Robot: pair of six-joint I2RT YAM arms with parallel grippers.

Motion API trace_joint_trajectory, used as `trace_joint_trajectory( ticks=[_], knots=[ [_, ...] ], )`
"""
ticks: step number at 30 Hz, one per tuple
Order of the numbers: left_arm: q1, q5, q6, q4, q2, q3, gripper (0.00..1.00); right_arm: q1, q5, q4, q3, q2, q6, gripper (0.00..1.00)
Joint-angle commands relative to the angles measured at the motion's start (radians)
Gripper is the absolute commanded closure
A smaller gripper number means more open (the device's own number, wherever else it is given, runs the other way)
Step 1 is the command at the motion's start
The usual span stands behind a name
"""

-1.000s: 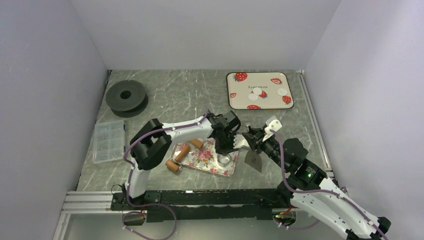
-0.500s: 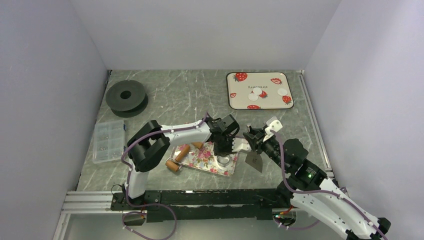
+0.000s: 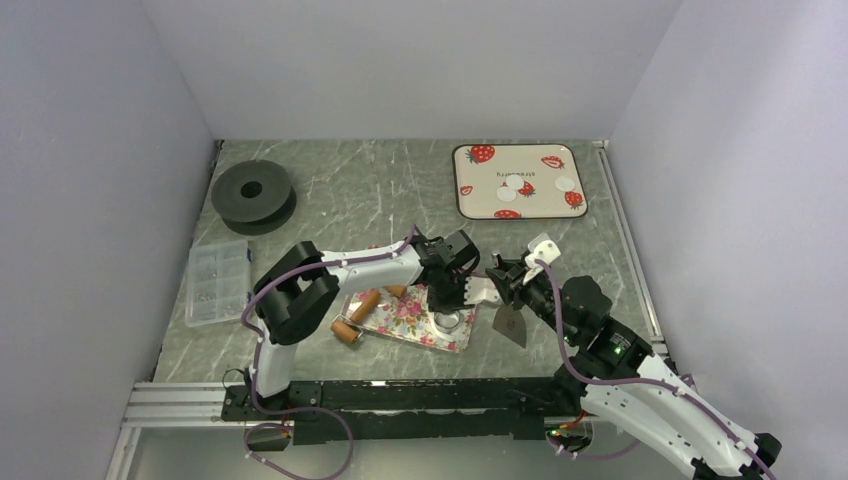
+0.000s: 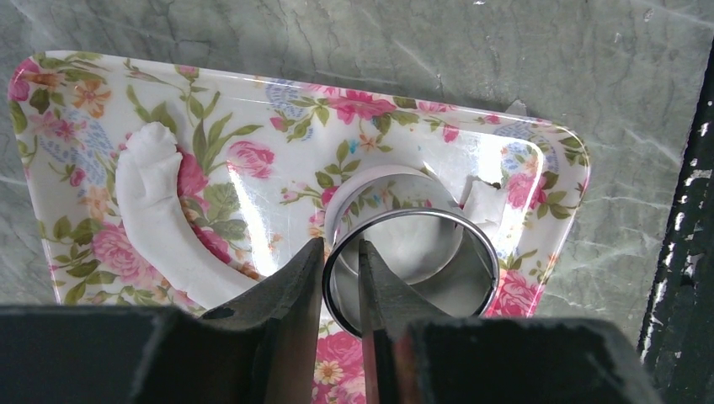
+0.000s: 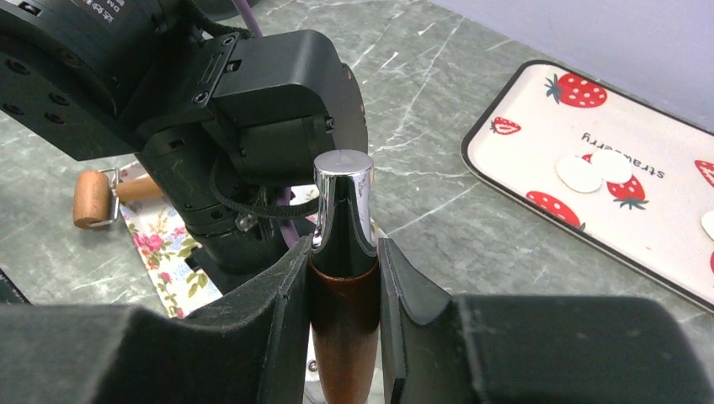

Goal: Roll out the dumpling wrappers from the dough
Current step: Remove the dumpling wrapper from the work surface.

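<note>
Both arms meet over the floral tray (image 3: 400, 318), each with a tool in its grip.
Left arm (image 3: 370, 265): elbow folded back near its base, forearm running right, wrist tipped down. Left gripper (image 4: 341, 252) pinches the wall of the ring cutter (image 4: 471, 282), one finger outside and one inside. The cutter stands on the tray with white dough inside it. A curved dough strip (image 4: 156, 223) lies toward the tray's left end in the wrist view. Right arm (image 3: 600, 345) angles up-left from its base. Right gripper (image 5: 345, 251) is clamped on the brown, chrome-capped handle of a scraper (image 5: 341, 189), just beside the left wrist. Dumpling wrappers (image 5: 581, 174) lie on the strawberry tray (image 5: 522, 143) at the table's far right, well apart from both grippers. Tray lettering reads "strawberry", upside down from the right wrist.
</note>
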Motion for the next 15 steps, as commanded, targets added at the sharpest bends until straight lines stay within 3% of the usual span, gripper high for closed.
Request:
trace_joint_trajectory(
  ticks=[1,6,11,15],
  knots=[
    [-0.008,0.007,-0.012,-0.003,-0.047,0.038,0.75,0.002,0.005,0.034,0.039,-0.012,0.000,1.00],
    [-0.008,0.002,-0.012,0.002,-0.040,0.032,0.82,0.002,0.009,0.038,0.026,-0.024,0.001,1.00],
    [-0.011,0.004,-0.010,0.024,-0.025,0.014,1.00,0.002,0.010,0.035,0.025,-0.022,0.001,1.00],
    [-0.026,-0.035,0.003,0.054,-0.037,-0.014,1.00,0.001,0.015,0.037,0.027,-0.022,-0.013,1.00]
  ],
)
